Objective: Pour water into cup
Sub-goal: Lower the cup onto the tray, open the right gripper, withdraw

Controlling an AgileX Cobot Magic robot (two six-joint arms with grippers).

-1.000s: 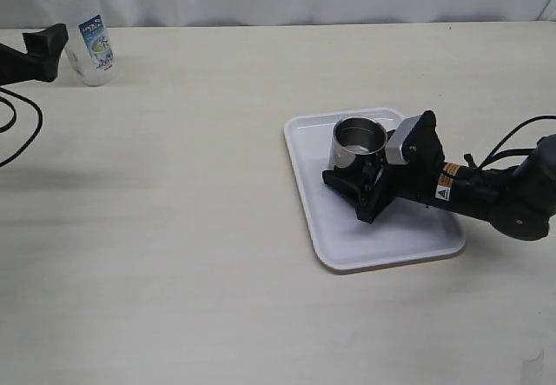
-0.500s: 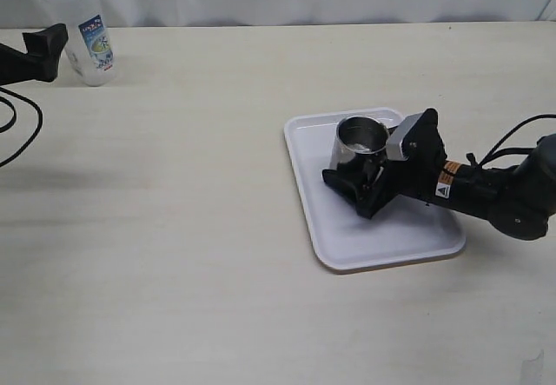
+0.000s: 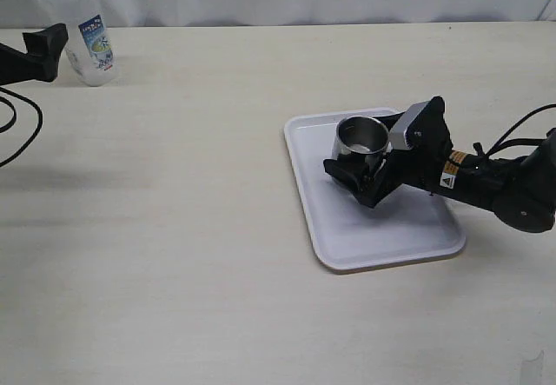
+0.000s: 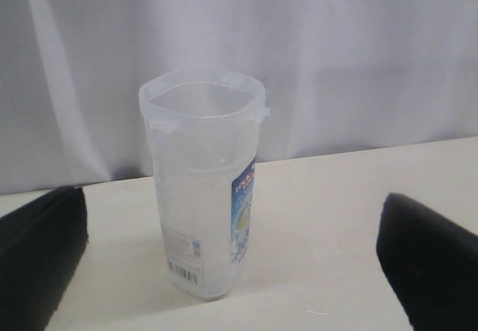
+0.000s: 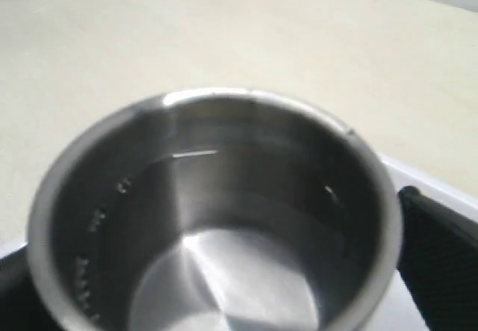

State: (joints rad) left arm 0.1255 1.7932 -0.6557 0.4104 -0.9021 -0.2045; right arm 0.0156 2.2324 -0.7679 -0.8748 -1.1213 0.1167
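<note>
The steel cup (image 3: 360, 136) is on the white tray (image 3: 391, 255), standing upright, between the black fingers of my right gripper (image 3: 360, 171). In the right wrist view the cup (image 5: 216, 219) fills the frame, with the fingers (image 5: 441, 264) at its sides; the right gripper (image 5: 224, 286) is open around it. The cup's inside looks bare metal. The clear plastic pitcher (image 3: 82, 27) with a blue-white label stands at the far left. My left gripper (image 3: 39, 55) is open just beside it. In the left wrist view the pitcher (image 4: 203, 181) stands ahead between the wide-apart fingers (image 4: 41, 256). No water stream shows.
The tray lies right of centre on a pale wooden table (image 3: 174, 211). A white curtain (image 4: 336, 47) hangs behind the table's far edge. A black cable (image 3: 17, 137) loops at the left edge.
My right gripper has opened wider and risen slightly, shifting the cup a little on the tray. The left gripper and pitcher have not moved.
</note>
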